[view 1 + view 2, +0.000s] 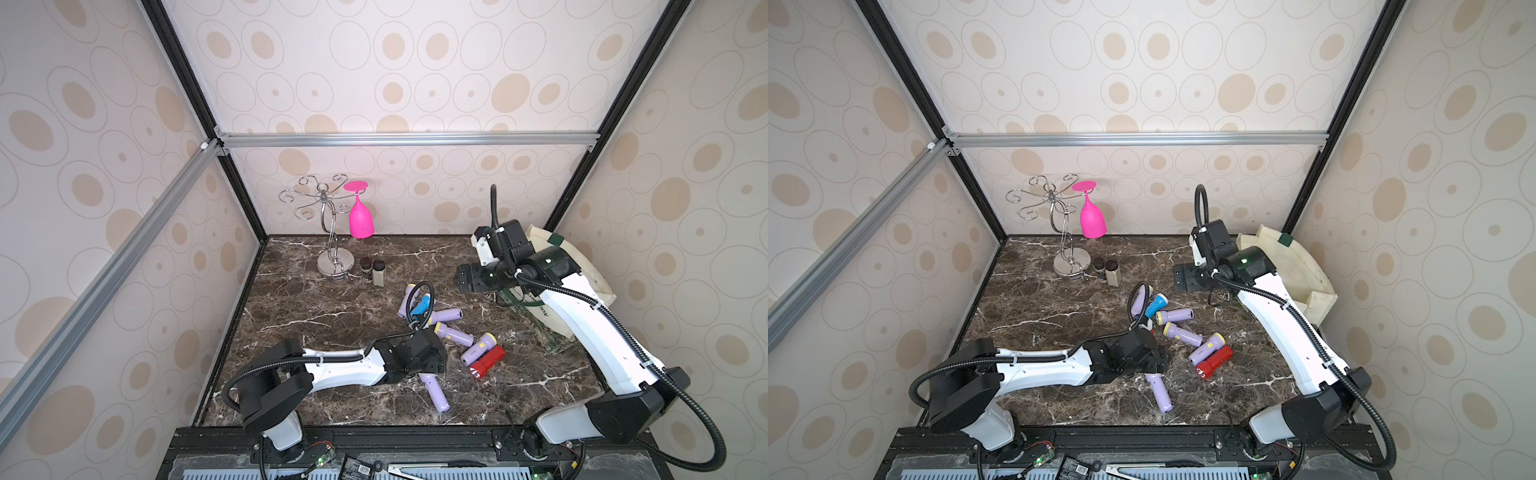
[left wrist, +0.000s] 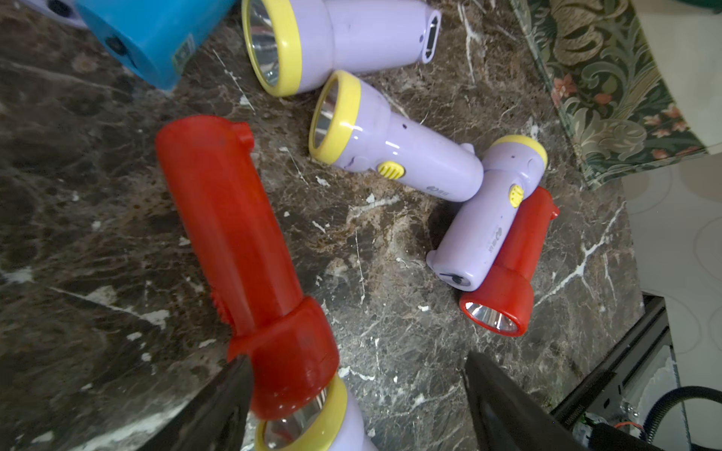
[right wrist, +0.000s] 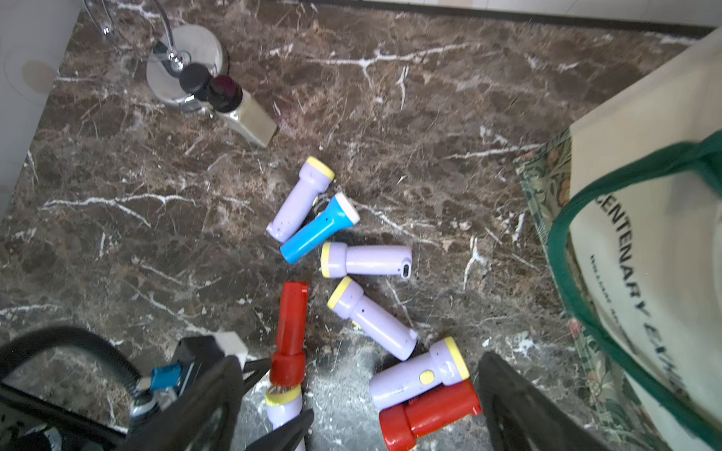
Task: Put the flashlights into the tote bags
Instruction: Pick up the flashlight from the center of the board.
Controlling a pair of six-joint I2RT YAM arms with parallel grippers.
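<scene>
Tabletop (image 3: pixel 390 97) holds maybe eight flashlights (image 3: pixel 365 259), one tote bag (image 3: pixel 644 234)

Marble table (image 1: pixel 311 311): flashlights (image 1: pixel 455 335), tote bag (image 1: pixel 1308 274), jars (image 1: pixel 373 271), glass rack (image 1: pixel 336 262)

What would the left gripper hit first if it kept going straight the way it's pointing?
Most likely the nearer red flashlight: its head lies between the open left gripper's fingers, close to one of them, head to head with a lilac flashlight. Depth is hard to judge.
</scene>
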